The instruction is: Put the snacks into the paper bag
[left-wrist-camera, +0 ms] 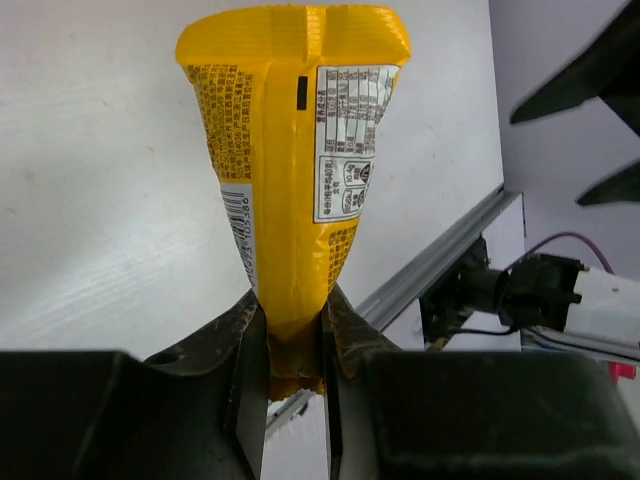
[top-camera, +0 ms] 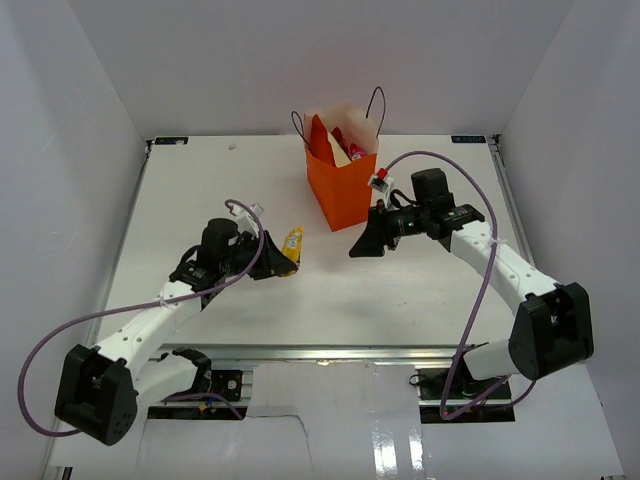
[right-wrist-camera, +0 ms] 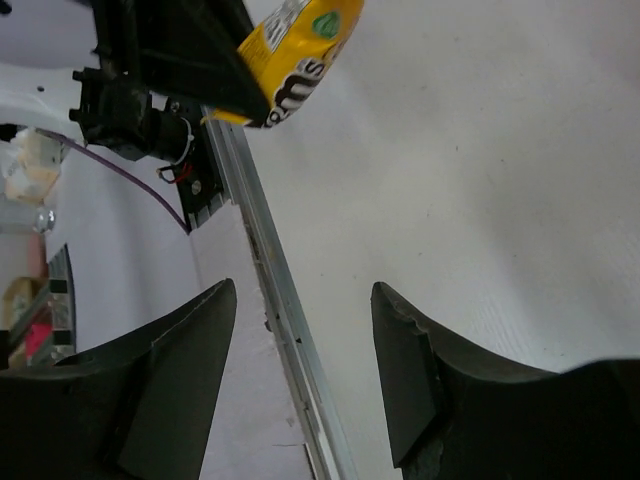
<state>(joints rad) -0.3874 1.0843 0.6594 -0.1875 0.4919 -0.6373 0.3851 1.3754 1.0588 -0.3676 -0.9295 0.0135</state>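
Note:
The orange paper bag [top-camera: 343, 190] stands upright at the back of the table, with red and cream snacks [top-camera: 340, 140] showing inside its mouth. My left gripper [top-camera: 272, 256] is shut on the bottom end of a yellow packet [top-camera: 292, 245], one of the snacks. In the left wrist view the yellow packet [left-wrist-camera: 295, 150] sticks straight out from between the fingers [left-wrist-camera: 247, 330], printed labels facing me. My right gripper [top-camera: 362, 244] hangs open and empty just right of the bag's base. The right wrist view shows that yellow packet [right-wrist-camera: 300, 55] far off at the top.
A metal rail [right-wrist-camera: 275, 300] runs along the table's near edge between the two arm bases. White walls enclose the table on three sides. A purple cable [top-camera: 470, 170] loops over the right arm.

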